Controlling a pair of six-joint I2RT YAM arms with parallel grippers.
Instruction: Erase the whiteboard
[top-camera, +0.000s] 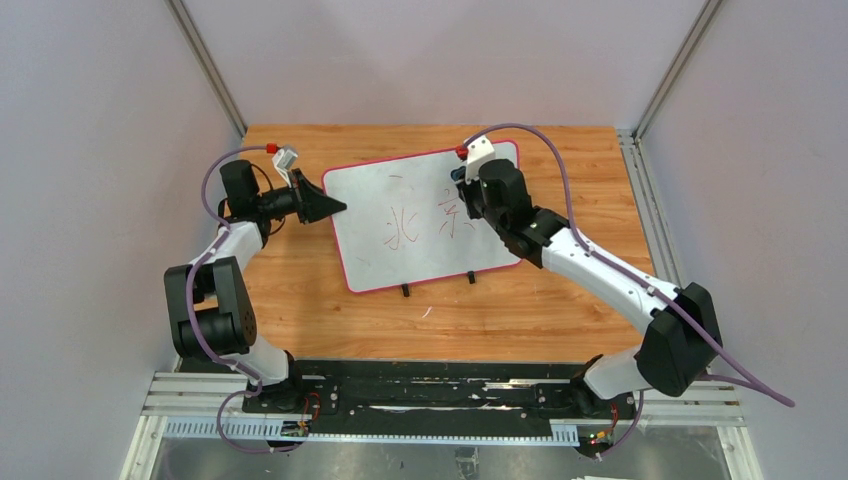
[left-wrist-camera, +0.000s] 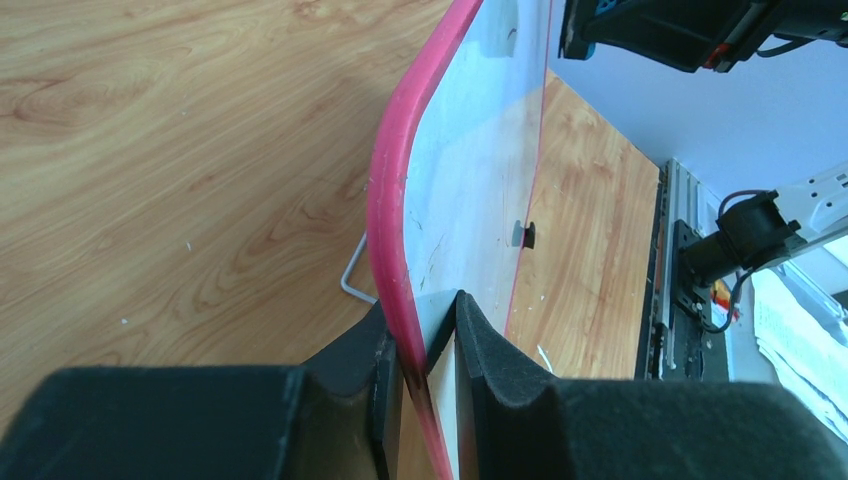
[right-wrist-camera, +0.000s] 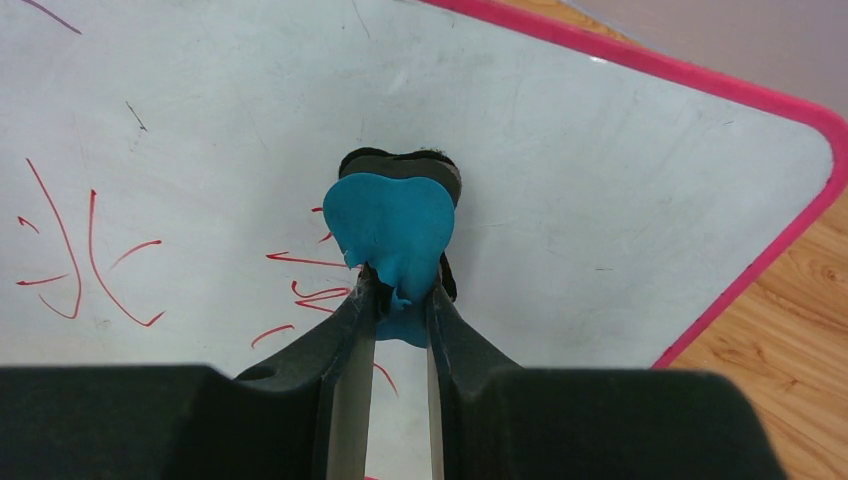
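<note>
Whiteboard (top-camera: 372, 215) rim clamped by left end effector (left-wrist-camera: 430, 322) for steadiness; right end effector (right-wrist-camera: 400, 287) pinching blue eraser (right-wrist-camera: 392, 225) against red marks (right-wrist-camera: 305, 261).

Red handwriting on the whiteboard (top-camera: 370, 200), mid-surface: two Chinese characters side by side, reading as 北 (top-camera: 402, 228) and 京 (top-camera: 456, 214). Strokes thin and faint; the 京 reads less surely than the 北.

The top external camera looks down from above and behind the arm bases (top-camera: 275, 385), taking in the whole table (top-camera: 300, 290) and whiteboard (top-camera: 420, 215). The left wrist camera sits close behind the left gripper (left-wrist-camera: 425, 315), sighting along the board's pink rim (left-wrist-camera: 385, 230). The right wrist camera peers past the right gripper (right-wrist-camera: 402, 285) onto the board's face — its red marks (right-wrist-camera: 305, 261) show from above too.
</note>
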